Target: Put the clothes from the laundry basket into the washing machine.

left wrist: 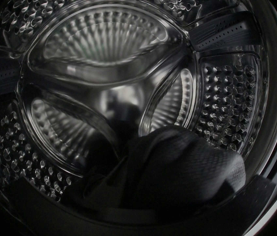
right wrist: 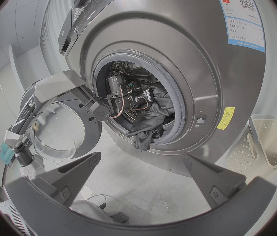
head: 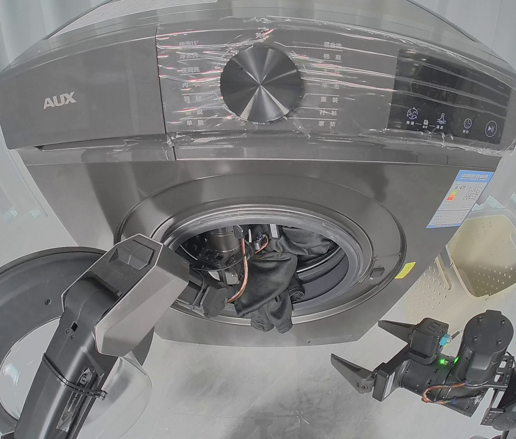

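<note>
Because the black fabric garment [head: 270, 288] spills over the grey metal washing machine's [head: 258, 178] six-o'clock rim, the left claw [head: 262, 241], whose grip I cannot tell, should push deeper, while the right claw [head: 358, 341] gapes open.

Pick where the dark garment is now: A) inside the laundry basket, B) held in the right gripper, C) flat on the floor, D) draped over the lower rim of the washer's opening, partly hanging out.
D: the dark garment hangs over the lower rim of the washing machine opening, its end dangling outside.
</note>
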`<state>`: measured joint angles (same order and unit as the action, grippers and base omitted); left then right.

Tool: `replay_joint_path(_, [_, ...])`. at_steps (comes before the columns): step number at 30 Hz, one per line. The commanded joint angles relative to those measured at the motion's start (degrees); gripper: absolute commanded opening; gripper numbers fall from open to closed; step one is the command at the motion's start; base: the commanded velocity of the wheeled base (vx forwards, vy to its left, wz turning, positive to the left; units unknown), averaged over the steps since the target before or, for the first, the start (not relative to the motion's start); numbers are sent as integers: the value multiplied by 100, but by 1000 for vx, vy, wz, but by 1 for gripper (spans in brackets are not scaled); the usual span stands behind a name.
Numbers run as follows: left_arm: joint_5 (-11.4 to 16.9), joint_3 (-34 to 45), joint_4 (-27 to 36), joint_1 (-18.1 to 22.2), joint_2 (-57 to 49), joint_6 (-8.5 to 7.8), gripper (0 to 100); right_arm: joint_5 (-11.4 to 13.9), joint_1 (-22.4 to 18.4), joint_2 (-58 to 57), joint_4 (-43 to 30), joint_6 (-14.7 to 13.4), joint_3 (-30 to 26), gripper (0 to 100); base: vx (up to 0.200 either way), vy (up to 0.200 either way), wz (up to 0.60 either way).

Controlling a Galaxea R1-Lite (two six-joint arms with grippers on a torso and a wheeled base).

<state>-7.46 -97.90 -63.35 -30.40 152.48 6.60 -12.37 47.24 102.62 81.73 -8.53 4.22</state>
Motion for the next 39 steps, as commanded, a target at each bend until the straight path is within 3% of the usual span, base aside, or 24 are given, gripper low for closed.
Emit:
replay_joint_path(1, [-10,34,7,-9,19,52,100,-2,-4,12,1,1,-9,100,0,0,0])
replay_joint_path(4, [-19,483,157,-53,-245,255,100,-2,-13,12,1,1,9,100,0,0,0])
replay_joint_path(8, [34,1309,623,-89,-834,281,100,-2,5,12,1,1,18,100,0,0,0])
replay_joint_path(19, [561,2355,1229,-273,-1484,219,100,-2,13,12,1,1,18,100,0,0,0])
replay_joint_path(21, [667,2557,1220,-335,-1467,167,100,-2,13,12,1,1,18,100,0,0,0])
replay_joint_path(23, [799,2768,1194,-405,-1432,0,100,-2,13,12,1,1,26,100,0,0,0])
replay_joint_path(33, [852,2566,1018,-440,-1018,-194,100,7,13,12,1,10,26,100,0,0,0])
replay_joint_path(38, [711,1678,719,-467,-518,-132,100,7,22,48,10,1,26,100,0,0,0])
replay_joint_path(39, [597,1362,719,-431,-403,-132,0,7,22,65,19,1,26,100,0,0,0])
